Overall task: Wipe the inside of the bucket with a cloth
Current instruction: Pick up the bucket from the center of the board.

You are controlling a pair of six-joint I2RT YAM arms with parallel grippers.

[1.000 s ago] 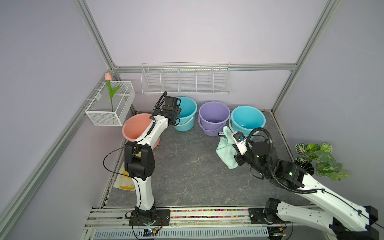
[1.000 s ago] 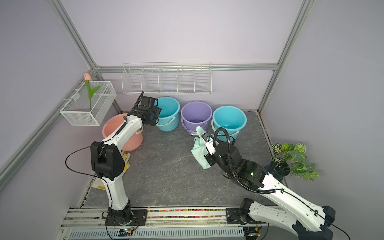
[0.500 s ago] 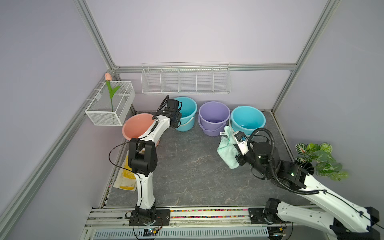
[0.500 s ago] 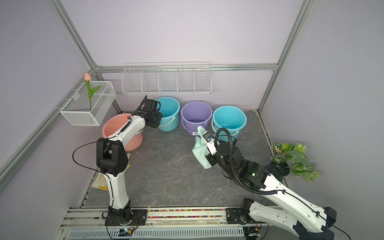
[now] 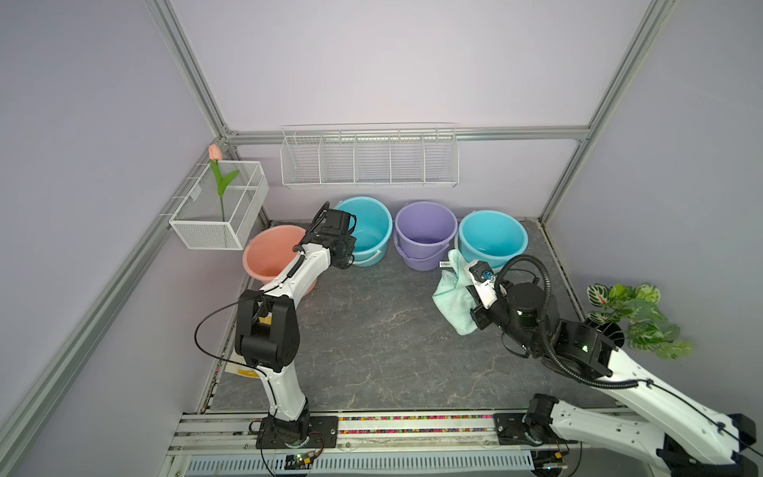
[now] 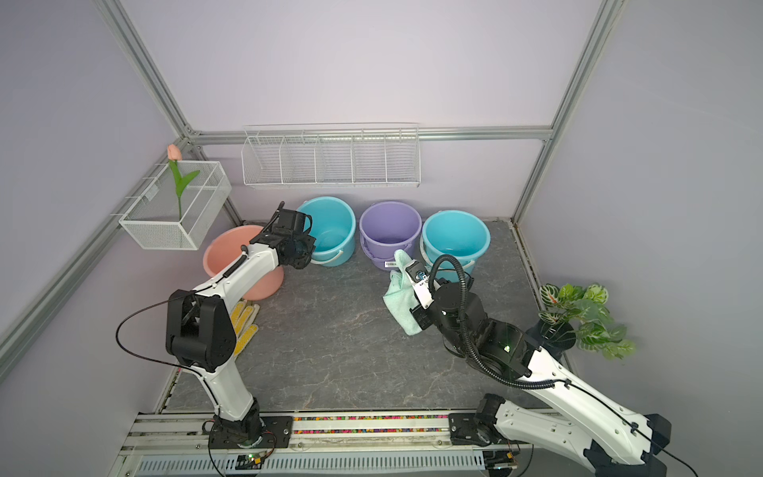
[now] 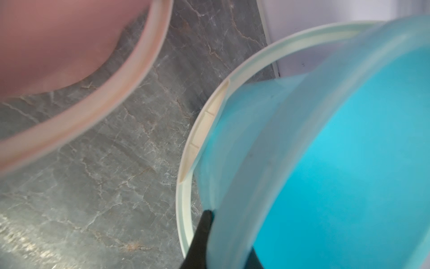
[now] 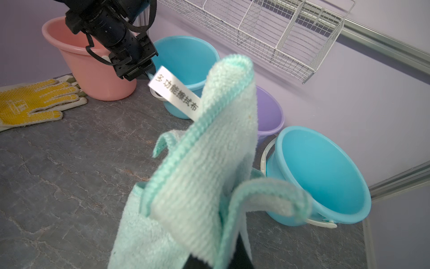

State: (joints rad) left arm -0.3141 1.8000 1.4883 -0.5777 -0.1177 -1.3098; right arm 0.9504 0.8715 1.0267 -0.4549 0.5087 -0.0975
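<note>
l hand (image 7: pixel 230 233) is clamped on the rim of the teal bucket (image 5: pixel 373 225) beside the pink one (image 5: pixel 268 256), pinching the wall from both sides, prob. to steady it for wiping. r hand (image 5: pixel 468 285) grips the cloth (image 5: pixel 454 299) bunched, held up over the counter (image 5: pixel 371 330), label (image 5: pixel 445 263) uppermost, near the purple bucket (image 5: pixel 425 231) and well apart from the clamped one. inside not yet wiped; cloth needs carrying across.

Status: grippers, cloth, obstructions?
Left gripper shut on rim of teal bucket beside pink bucket. Right gripper shut on cloth, raised. Not yet in bucket; purple bucket close by.
</note>
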